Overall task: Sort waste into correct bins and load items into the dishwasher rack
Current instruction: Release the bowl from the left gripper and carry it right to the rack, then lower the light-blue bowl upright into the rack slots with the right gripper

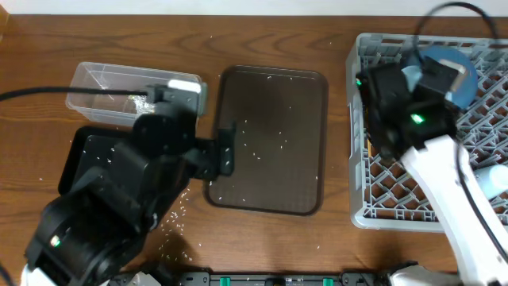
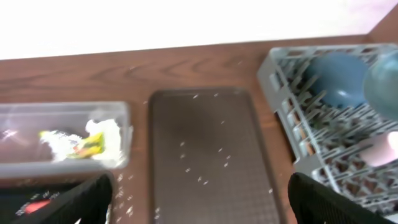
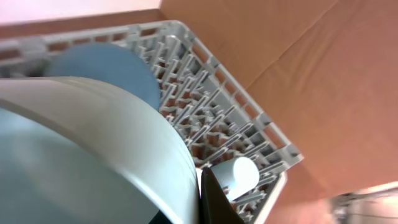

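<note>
**The left gripper (image 2: 200, 190) hangs wide open and empty over the rice-strewn serving tray (image 1: 324, 135).**
The white rice grains (image 2: 186, 155) lie just ahead of and below it, scattered along the tray's length, so the left arm is nearer. The right gripper (image 3: 206, 190) is away over the dishwasher rack (image 3: 249, 124), apparently closed on the rim of the white bowl (image 3: 93, 143).

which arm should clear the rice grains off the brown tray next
Left, probably. The left gripper, open, faces the dark brown serving tray and its white rice grains, beside the clear plastic tub. The right gripper is shut, over the grey plastic rack.
</note>
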{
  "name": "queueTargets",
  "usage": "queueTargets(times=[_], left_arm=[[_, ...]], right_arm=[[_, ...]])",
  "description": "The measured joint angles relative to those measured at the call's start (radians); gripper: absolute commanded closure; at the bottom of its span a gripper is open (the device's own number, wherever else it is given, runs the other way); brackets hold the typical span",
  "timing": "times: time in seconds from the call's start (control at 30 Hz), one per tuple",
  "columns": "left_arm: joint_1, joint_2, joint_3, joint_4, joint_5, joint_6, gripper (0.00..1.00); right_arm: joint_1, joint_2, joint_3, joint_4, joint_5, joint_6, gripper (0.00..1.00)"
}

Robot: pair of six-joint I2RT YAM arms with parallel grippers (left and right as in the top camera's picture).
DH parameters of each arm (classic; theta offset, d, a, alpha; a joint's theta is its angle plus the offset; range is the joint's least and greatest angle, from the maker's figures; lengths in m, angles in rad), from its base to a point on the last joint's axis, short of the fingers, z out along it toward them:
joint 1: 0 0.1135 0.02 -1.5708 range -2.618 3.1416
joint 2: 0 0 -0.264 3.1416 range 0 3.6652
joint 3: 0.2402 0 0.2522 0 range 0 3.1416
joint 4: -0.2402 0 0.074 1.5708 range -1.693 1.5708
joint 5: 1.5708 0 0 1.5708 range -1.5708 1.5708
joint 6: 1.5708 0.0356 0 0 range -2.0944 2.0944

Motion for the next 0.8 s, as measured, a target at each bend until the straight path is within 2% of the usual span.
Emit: queueTargets(times=[0.13, 0.5, 0.8], left_arm=[[0.0, -0.022, 0.0, -0.035, -0.017, 0.0, 0.09], [0.0, -0.023, 0.0, -0.069, -0.031, 0.0, 0.09], [0.0, -0.006, 0.0, -0.078, -0.031, 0.0, 0.09]], right_arm=[[-0.016, 0.146, 0.0, 0.031, 0.045, -0.023, 0.99], [-0.019, 0.371, 0.0, 0.082, 0.084, -0.064, 0.99], [-0.013, 0.426, 0.0, 0.082, 0.101, -0.074, 0.99]])
